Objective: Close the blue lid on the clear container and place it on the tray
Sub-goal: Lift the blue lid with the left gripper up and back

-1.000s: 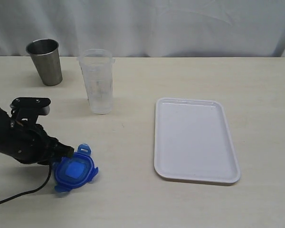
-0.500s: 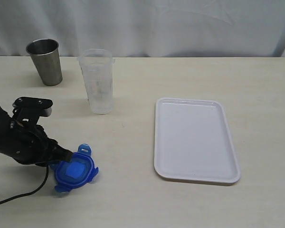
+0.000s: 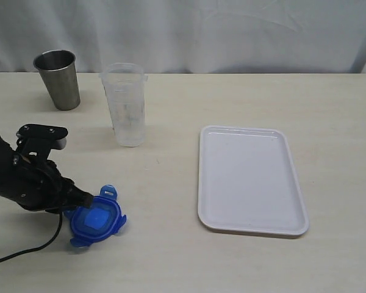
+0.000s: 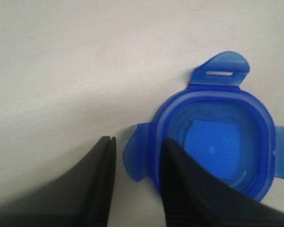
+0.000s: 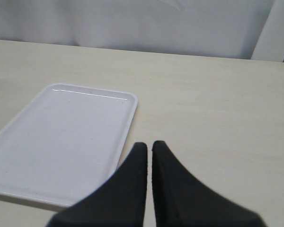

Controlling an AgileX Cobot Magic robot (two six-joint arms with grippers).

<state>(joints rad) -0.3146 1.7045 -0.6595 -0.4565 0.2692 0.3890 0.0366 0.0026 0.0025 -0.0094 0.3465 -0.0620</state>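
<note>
The blue lid point(image 3: 96, 221) lies flat on the table at the front left, label not visible. My left gripper point(image 3: 86, 198) is low at the lid's left edge. In the left wrist view the left gripper point(image 4: 137, 139) is open, its jaws straddling one side flap of the blue lid point(image 4: 222, 142); one finger overlaps the rim, the other stands clear of the flap. The clear container point(image 3: 127, 104) stands upright and uncovered behind it. The white tray point(image 3: 251, 177) lies bare at the right. My right gripper point(image 5: 149, 144) is shut on nothing, hovering beside the tray point(image 5: 61, 137), outside the exterior view.
A grey steel cup point(image 3: 58, 79) stands at the back left, left of the container. A black cable point(image 3: 30, 250) trails from the left arm along the front left of the table. A white curtain hangs behind the table.
My left arm shifted slightly at the lid a second ago and has held still since. The lid, container and tray stay where they were.
</note>
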